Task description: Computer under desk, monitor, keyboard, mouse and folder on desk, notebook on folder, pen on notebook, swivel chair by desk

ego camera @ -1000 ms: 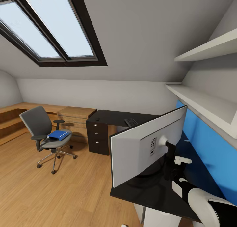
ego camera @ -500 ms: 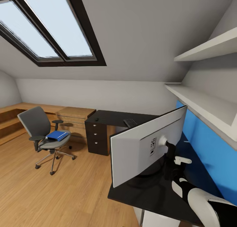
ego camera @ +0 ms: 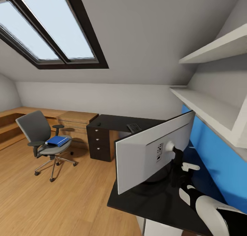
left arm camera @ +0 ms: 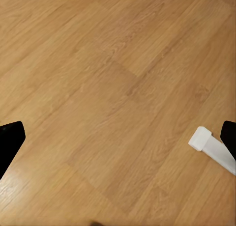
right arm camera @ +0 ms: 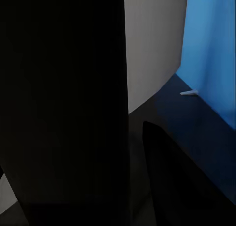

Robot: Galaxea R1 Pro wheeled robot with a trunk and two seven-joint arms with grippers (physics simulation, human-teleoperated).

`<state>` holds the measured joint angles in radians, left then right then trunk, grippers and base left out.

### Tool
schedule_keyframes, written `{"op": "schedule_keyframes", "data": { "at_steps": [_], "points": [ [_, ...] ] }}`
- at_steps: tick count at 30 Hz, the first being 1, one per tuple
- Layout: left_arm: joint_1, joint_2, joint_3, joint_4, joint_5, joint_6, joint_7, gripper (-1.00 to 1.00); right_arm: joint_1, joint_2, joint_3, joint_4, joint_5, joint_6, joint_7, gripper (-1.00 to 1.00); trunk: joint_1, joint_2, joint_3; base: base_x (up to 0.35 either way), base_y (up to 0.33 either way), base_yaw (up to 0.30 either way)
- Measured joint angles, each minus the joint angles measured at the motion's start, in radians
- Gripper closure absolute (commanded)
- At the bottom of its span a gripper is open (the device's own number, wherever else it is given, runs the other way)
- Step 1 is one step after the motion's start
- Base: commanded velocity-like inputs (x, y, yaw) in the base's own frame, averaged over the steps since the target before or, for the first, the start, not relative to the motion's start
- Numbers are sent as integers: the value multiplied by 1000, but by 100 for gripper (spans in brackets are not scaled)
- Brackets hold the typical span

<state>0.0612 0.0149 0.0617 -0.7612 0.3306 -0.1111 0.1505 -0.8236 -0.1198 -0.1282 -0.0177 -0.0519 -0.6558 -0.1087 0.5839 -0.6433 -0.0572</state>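
The monitor (ego camera: 151,153) shows me its white back, standing over the near end of the black desk (ego camera: 113,121). My right gripper (ego camera: 176,159) reaches behind it and is shut on its thin black neck. The keyboard (ego camera: 134,127) and a small black mouse (ego camera: 98,124) lie on the far part of the desk. The blue folder (ego camera: 56,140) rests on the seat of the swivel chair (ego camera: 36,129), left of the desk. A whitish pen (right arm camera: 189,93) lies on the desk by the blue panel. The computer (ego camera: 161,229) peeks out under the desk edge. My left gripper (left arm camera: 118,137) hangs open over the floor. The notebook is out of view.
A black drawer unit (ego camera: 99,143) ends the desk, with a light wooden chest (ego camera: 77,121) beside it. White shelves (ego camera: 206,106) and a blue wall panel (ego camera: 212,153) run along the right. Wooden floor (ego camera: 68,195) lies between me and the chair. A white bar (left arm camera: 211,147) lies low by my left fingers.
The whole view has shifted, so the chair, chest and desk sit further left in the picture. The monitor and my right arm keep the same place in the view.
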Motion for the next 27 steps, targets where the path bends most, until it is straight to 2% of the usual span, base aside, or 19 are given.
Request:
{"op": "schedule_keyframes", "data": {
  "at_steps": [13,27],
  "points": [
    [0,0,1,0,0,0,0,-100,0,-5,8,0,3,0,0,100,0,0,0,2,-10,0],
    [0,0,1,0,0,0,0,-100,0,-8,4,0,3,0,0,100,0,0,0,90,-32,0]
  ]
}}
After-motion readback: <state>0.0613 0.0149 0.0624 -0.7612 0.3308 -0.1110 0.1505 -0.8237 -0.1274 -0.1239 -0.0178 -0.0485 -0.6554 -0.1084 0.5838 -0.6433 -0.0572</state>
